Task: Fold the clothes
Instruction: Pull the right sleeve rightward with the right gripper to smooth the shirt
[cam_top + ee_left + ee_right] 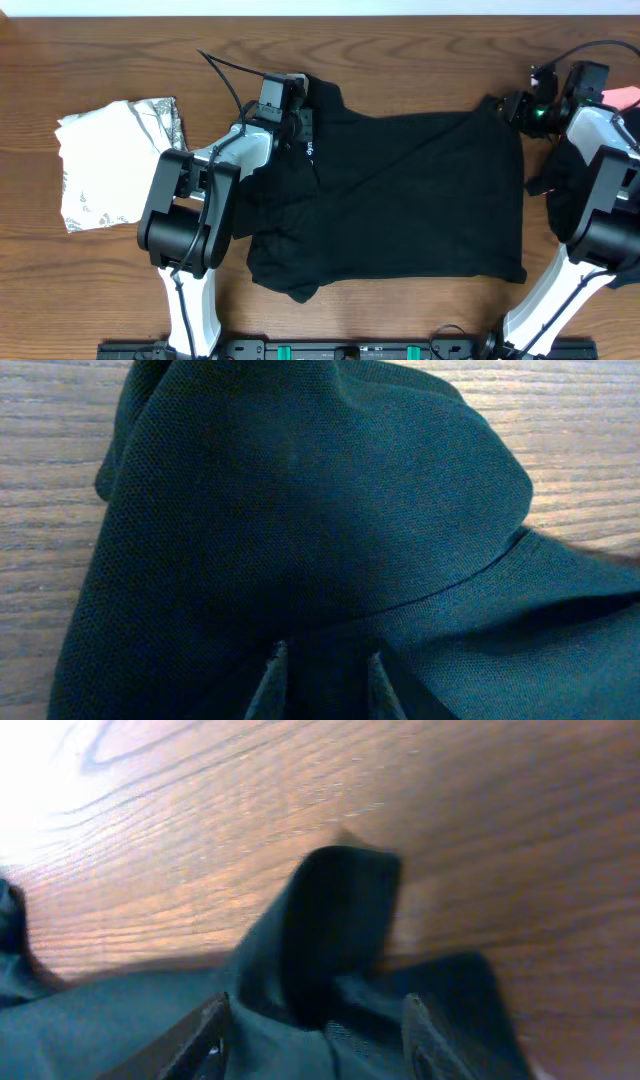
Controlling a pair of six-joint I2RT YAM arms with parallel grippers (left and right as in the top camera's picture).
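Black cloth fills the middle of the brown wooden bench (100, 290). It is a black shirt (420, 190), lying mostly flat, with its bottom left part bunched up and wrinkly. The left tool (293, 118) is at the top left corner of the black shirt, right on the cloth. Seen from the left wrist, its two fingers (278, 678) are close together and the black shirt lies between them, not pinched. The cloth rises from there in a big soft hump with a seam running across it. The right tool (505, 106) is at the top right corner of the black shirt. Seen from the right wrist, its fingers (205, 1038) stand wide apart. A little flap of the black shirt sticks up between them and is not squeezed. The flap looks a bit blurry. A white and grey piece (115, 165), folded into a rough square, lies well to the left of the black shirt and does not touch it. A pink piece (625, 97) peeks out far to the right of the black shirt, level with its top edge, mostly hidden behind the right arm (610, 200).
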